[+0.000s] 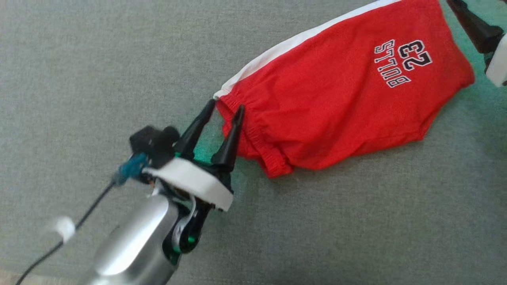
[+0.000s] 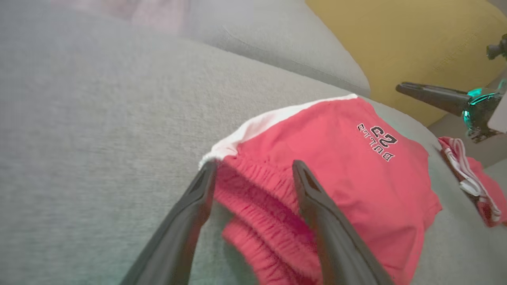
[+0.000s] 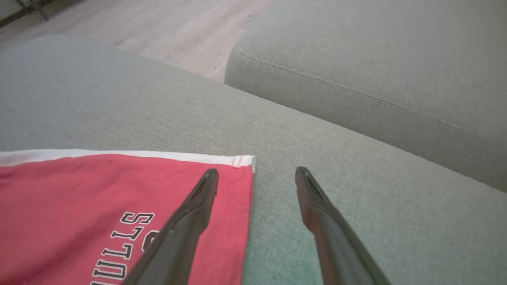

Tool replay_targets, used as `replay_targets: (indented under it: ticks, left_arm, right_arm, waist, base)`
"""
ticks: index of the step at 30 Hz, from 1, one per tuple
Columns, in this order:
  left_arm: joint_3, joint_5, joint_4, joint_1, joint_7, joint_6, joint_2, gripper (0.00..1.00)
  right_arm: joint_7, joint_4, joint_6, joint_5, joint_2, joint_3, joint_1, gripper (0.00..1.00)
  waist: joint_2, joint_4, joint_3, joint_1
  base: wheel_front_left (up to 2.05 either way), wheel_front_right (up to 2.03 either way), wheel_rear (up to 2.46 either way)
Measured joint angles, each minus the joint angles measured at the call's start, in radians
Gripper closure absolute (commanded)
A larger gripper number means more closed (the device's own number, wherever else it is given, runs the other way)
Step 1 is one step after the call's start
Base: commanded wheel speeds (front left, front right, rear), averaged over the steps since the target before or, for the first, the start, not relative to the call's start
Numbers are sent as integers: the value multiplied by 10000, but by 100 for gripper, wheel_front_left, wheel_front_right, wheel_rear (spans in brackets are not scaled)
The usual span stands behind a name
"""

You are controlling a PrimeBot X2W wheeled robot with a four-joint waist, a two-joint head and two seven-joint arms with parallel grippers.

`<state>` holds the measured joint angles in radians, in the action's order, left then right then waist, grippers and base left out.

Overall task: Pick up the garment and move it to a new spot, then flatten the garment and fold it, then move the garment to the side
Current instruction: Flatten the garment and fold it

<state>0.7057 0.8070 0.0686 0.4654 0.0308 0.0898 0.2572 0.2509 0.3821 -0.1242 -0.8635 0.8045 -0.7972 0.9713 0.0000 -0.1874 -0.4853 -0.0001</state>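
While the left hand is poising low over the grey sofa seat with its two dark fingers spread apart, the gathered waistband of the red shorts is lying between their tips, pinched by neither. The shorts are lying on the seat with the waistband bunching toward that hand, a white stripe running along their far edge and the lettering "BULLS 23" showing near the hem. At the hem corner, the right hand is pointing down with its fingers likewise parted, one over the red cloth beside the lettering, the other over bare upholstery; whether either tip is touching is unclear. Beyond the shorts, in the left wrist view, a second red-and-white piece of clothing is lying on the seat, a yellow cushion rising behind it. In the right wrist view, another grey cushion and a pale wooden floor are showing farther off.
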Motion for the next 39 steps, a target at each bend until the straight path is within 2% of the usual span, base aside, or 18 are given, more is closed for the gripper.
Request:
replay_targets:
  ticks: [2,8,13,18,19,20,21,25,29,36,39]
  left_arm:
    - [-27,-518,-270,-269,-589,362,134,0]
    - [-293,-1843,-784,-657,-2372,1473,25,0]
    - [-326,-2562,-779,-1039,-2750,1758,-219,0]
    - [-570,-2840,-767,-1545,-2828,1666,-489,0]
    - [-677,-3041,-775,-1628,-2830,1651,-487,0]
    - [-813,-3173,-777,-1708,-2830,1638,-499,0]
    - [-959,-3262,-775,-1793,-2830,1551,-522,0]
    - [-1352,-3724,-727,-2210,-2830,1290,-598,0]
    - [-1666,-3967,-593,-2819,-2830,982,-788,0]
    - [-2010,-4326,-410,-3730,-2830,431,-1007,0]
    - [-2086,-4475,-330,-4050,-2830,234,-1150,0]
  right_arm:
    - [52,267,0,-395,-188,339,-254,0]
    - [769,1156,2,-1072,-917,1078,-788,0]
    - [1753,1799,2,-1112,-1446,1392,-843,0]
    - [2857,1835,2,-1135,-1578,1774,-985,0]
    - [3022,1802,2,-1204,-1628,1910,-1098,23]
    - [3141,1739,2,-1283,-1647,2002,-1192,85]
    - [3218,1672,2,-1342,-1674,2109,-1290,100]
    - [3269,1398,2,-1547,-1820,2566,-1890,100]
    - [2895,1666,0,-1469,-1868,3235,-2472,100]
    - [2293,3026,2,-1016,-826,5269,-2789,100]
    - [2278,3225,2,-704,-602,5885,-2790,100]
  waist:
    - [0,55,109,0]
    - [0,-131,147,1]
    - [0,-374,155,1]
    - [0,-504,301,0]
    - [0,-514,330,-1]
    - [0,-515,353,-1]
    - [0,-510,380,0]
    - [0,-407,577,1]
    - [0,-250,939,1]
    - [0,-135,1680,0]
    - [0,-188,1920,0]
  base:
    - [0,0,0]
    - [0,0,0]
    - [0,0,0]
    - [0,0,0]
    - [0,0,0]
    - [0,0,0]
    - [0,0,0]
    - [0,0,0]
    - [0,0,0]
    - [0,0,0]
    - [0,0,0]
